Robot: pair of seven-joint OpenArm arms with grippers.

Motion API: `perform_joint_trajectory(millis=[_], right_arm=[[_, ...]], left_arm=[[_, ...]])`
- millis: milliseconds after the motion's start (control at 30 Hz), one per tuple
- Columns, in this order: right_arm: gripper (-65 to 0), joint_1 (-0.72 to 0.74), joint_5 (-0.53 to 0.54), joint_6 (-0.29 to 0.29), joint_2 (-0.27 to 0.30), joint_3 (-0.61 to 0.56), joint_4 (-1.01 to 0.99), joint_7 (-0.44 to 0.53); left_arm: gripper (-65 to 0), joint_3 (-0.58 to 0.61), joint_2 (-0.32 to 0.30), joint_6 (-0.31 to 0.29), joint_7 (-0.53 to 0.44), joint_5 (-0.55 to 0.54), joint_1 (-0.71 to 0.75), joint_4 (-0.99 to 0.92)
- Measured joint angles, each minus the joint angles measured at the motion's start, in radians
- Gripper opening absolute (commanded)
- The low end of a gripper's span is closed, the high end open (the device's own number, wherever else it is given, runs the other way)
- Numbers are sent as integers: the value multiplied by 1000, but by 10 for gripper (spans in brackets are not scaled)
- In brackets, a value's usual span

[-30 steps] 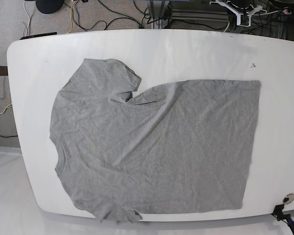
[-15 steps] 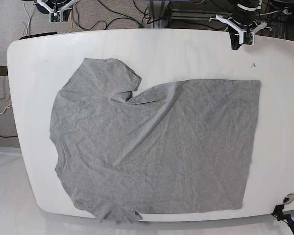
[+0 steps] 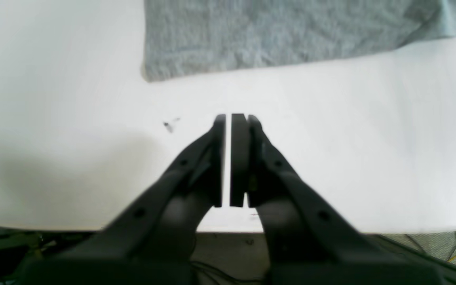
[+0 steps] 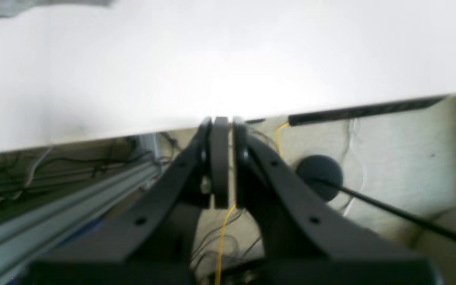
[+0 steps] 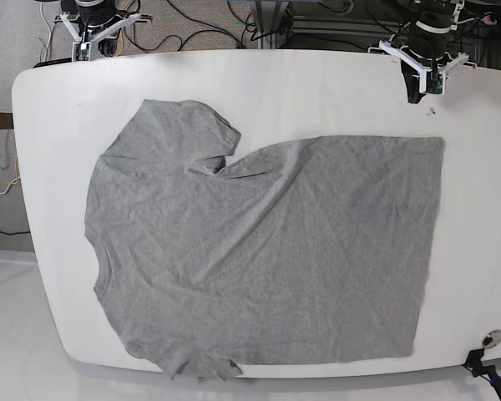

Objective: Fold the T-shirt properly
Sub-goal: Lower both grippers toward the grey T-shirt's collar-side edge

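- The T-shirt (image 5: pixel 263 251) is lying spread flat across my white table (image 5: pixel 317 83).
- I am hovering my left gripper (image 5: pixel 421 92) above bare tabletop near its corner, jaws together, empty.
- My right gripper (image 5: pixel 82 54) is hanging off the table's far edge, pinched closed.

Base overhead; wrists low, sharing table (image 5: pixel 317 83).

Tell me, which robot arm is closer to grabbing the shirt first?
Probably the left. Its shut fingers hang over the table near the T-shirt's hem corner. The right fingers, also shut, sit at the table's far edge, farther from the cloth.
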Motion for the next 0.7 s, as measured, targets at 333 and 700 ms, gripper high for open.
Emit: perform_joint_trajectory(millis=[333, 700], right_arm=[[-648, 38, -51, -14, -9, -1, -1, 15], [-650, 65, -60, -21, -24, 3, 1, 11]], left_arm=[[-650, 21, 12, 1, 52, -1, -103, -16], [-568, 44, 21, -18, 122, -64, -245, -72]])
